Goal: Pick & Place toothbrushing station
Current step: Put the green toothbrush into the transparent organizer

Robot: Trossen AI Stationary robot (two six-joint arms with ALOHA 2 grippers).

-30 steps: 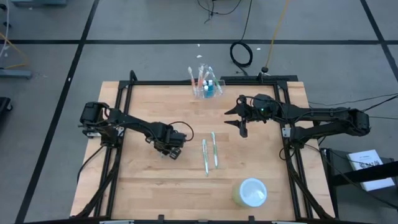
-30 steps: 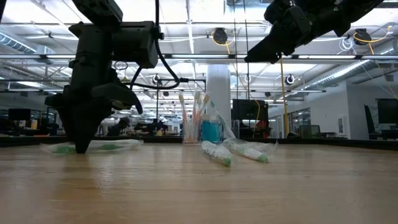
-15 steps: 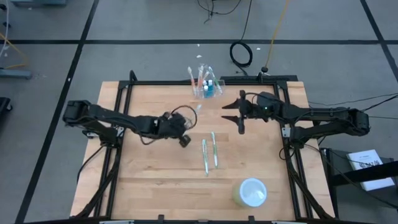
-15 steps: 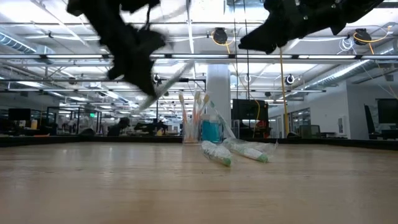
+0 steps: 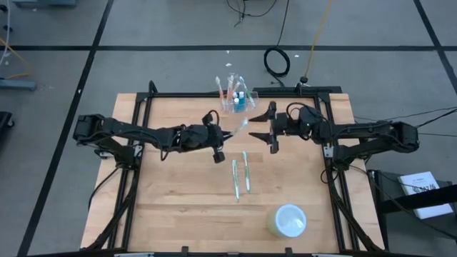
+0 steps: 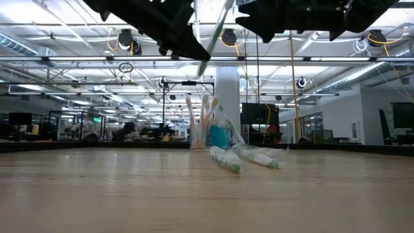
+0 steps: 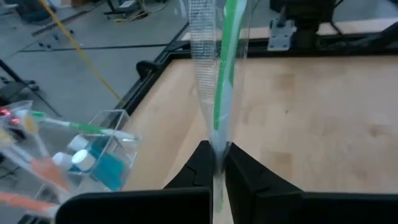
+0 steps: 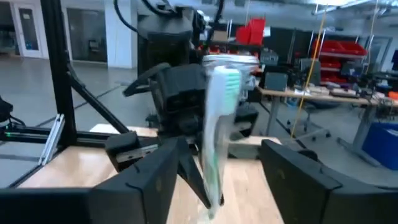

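Observation:
My left gripper [image 5: 221,137] is shut on a clear-wrapped toothbrush with a green handle [image 5: 238,127], high above the table's middle; both also show in the left wrist view [image 7: 216,163]. My right gripper [image 5: 258,128] is open, facing it from the right. In the right wrist view the toothbrush's free end [image 8: 214,118] stands between its spread fingers [image 8: 158,177], apart from them. The clear holder cup [image 5: 236,101] with brushes and a blue bottle stands on the far edge. Two more wrapped toothbrushes [image 5: 240,176] lie flat on the table. My left gripper pinches the wrapped toothbrush near one end [image 7: 216,140] between its two fingers. The fingers lie roughly level and point toward the table's right. The brush sticks out ahead of them, along them, toward the right gripper. It is lifted clear of the table.
A pale tub with a white lid [image 5: 288,220] stands near the front right. A black frame [image 5: 143,100] runs along the table's far and side edges. Bare wood lies at the near left [image 5: 171,207].
My left gripper has risen from the table with the wrapped toothbrush, gone toward the table's right and far edge, and tipped from pointing down to roughly level. The brush now hangs clear, pointing at the right gripper. My right gripper has moved a little toward the left.

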